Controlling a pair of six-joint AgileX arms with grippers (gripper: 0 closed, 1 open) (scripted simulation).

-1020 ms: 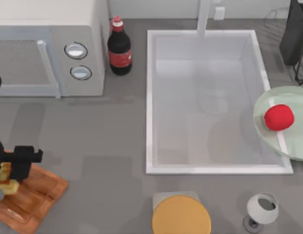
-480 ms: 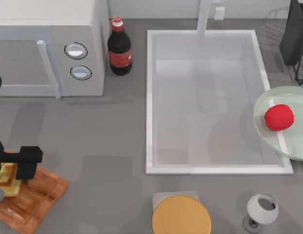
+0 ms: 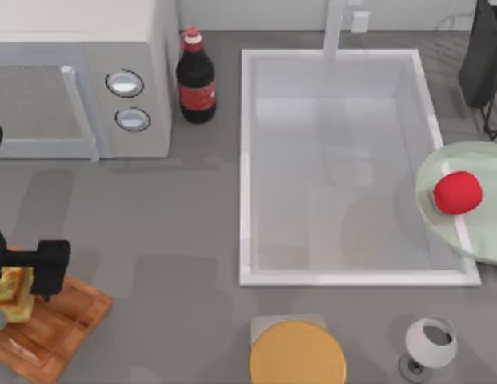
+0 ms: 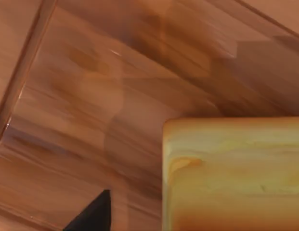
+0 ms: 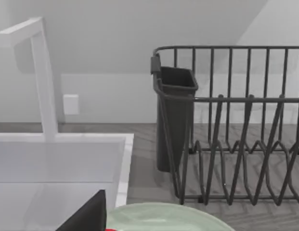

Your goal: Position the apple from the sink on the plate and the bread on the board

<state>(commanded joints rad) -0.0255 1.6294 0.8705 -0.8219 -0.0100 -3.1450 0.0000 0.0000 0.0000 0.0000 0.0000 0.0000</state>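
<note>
The bread [image 3: 14, 293], a golden toasted slice, rests on the brown wooden board [image 3: 56, 324] at the table's front left corner. My left gripper [image 3: 28, 272] hovers right over it, open, and its dark fingertip [image 4: 94, 216] stands apart from the bread [image 4: 236, 173] above the board's grain [image 4: 115, 72]. The red apple [image 3: 457, 192] lies on the pale green plate [image 3: 480, 236], which overlaps the right rim of the white sink [image 3: 246, 168]. My right gripper is parked at the right, open, with a fingertip [image 5: 89, 214] near the plate's rim [image 5: 168, 211].
A microwave [image 3: 80, 80] and a cola bottle [image 3: 196, 80] stand at the back left. A round orange-yellow disc [image 3: 297, 354] and an upright wine glass [image 3: 428, 346] sit at the front. A dark dish rack [image 5: 236, 144] stands behind the plate, beside the faucet [image 5: 43, 77].
The left gripper's fingers have spread a little over the board, the near one shifting right, while the bread has stayed put. The apple and plate have not moved.
</note>
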